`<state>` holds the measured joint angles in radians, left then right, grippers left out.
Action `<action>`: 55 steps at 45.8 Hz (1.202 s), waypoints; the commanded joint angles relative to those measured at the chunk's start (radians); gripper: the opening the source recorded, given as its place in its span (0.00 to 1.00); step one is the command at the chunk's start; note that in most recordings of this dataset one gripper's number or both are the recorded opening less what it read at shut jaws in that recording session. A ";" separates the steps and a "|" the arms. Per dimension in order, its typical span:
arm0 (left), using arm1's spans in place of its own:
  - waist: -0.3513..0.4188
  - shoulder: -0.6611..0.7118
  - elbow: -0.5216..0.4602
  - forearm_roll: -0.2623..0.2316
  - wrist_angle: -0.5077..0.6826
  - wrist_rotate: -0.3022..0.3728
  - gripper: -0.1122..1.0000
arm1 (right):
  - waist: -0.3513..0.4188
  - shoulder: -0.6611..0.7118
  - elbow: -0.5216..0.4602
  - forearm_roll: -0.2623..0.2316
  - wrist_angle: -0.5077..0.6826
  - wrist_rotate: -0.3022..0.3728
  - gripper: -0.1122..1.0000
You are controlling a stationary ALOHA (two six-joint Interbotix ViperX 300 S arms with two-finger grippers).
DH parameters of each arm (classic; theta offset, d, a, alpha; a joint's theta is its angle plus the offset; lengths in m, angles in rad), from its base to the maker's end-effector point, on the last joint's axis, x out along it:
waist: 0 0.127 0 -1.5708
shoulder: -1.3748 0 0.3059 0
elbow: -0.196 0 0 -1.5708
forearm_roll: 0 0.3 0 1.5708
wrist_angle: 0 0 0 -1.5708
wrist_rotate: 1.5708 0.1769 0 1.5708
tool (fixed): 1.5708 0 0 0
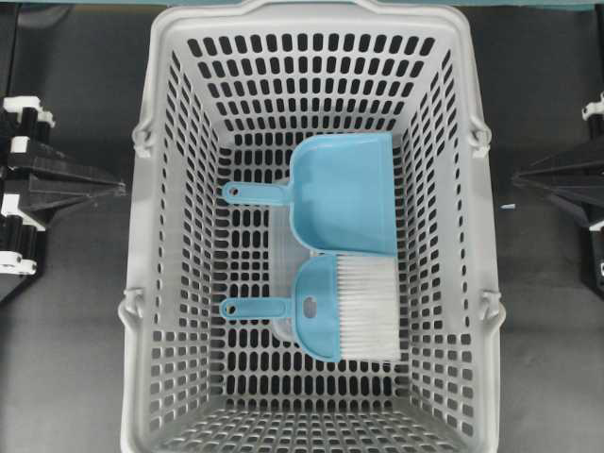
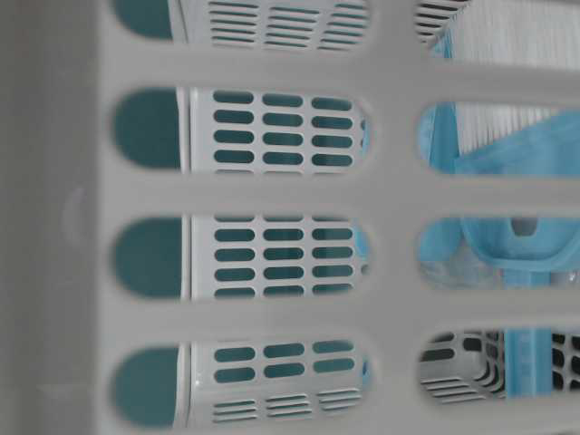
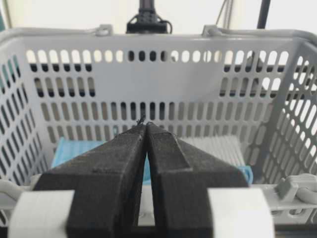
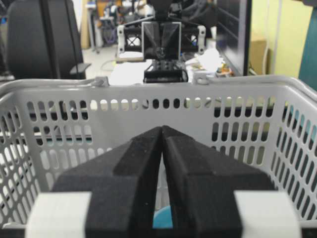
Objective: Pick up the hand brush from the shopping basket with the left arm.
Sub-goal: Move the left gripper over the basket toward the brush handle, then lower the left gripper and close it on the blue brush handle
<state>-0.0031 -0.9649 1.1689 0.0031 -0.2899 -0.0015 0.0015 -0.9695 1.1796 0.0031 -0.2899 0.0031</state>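
The hand brush [image 1: 347, 308] lies flat on the floor of the grey shopping basket [image 1: 142, 236], its white bristles to the right and its thin handle [image 1: 253, 309] pointing left. From the left wrist view its bristles [image 3: 218, 146] show low behind the near wall. My left gripper [image 1: 121, 189] [image 3: 146, 124] is shut and empty, outside the basket's left wall at rim height. On the opposite side my right gripper [image 1: 516, 177] [image 4: 162, 127] is also shut and empty, outside the right wall.
A light blue dustpan [image 1: 344, 193] lies just behind the brush, touching its bristle edge, handle also pointing left. A clear plastic tray [image 1: 281, 255] sits under both. The basket's slotted walls [image 3: 148, 74] stand between each gripper and the brush.
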 commanded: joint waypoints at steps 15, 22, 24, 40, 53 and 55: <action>-0.012 0.104 -0.196 0.040 0.262 -0.123 0.10 | -0.003 0.026 -0.021 0.025 0.051 0.052 0.13; -0.035 0.170 -0.359 0.040 0.548 -0.124 0.10 | -0.003 0.023 -0.040 0.025 0.107 0.052 0.30; -0.038 0.198 -0.416 0.040 0.649 -0.124 0.10 | -0.003 0.026 -0.049 0.025 0.135 0.052 0.37; -0.066 0.428 -0.687 0.040 1.009 -0.132 0.10 | -0.009 0.028 -0.087 0.023 0.284 0.049 0.78; -0.086 0.607 -0.827 0.040 1.098 -0.135 0.37 | -0.009 0.028 -0.087 0.021 0.284 0.048 0.78; -0.097 0.640 -0.847 0.040 1.121 -0.135 0.48 | -0.009 0.028 -0.086 0.021 0.284 0.048 0.78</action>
<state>-0.0813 -0.3697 0.3850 0.0399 0.7946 -0.1350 -0.0061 -0.9480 1.1167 0.0230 -0.0031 0.0522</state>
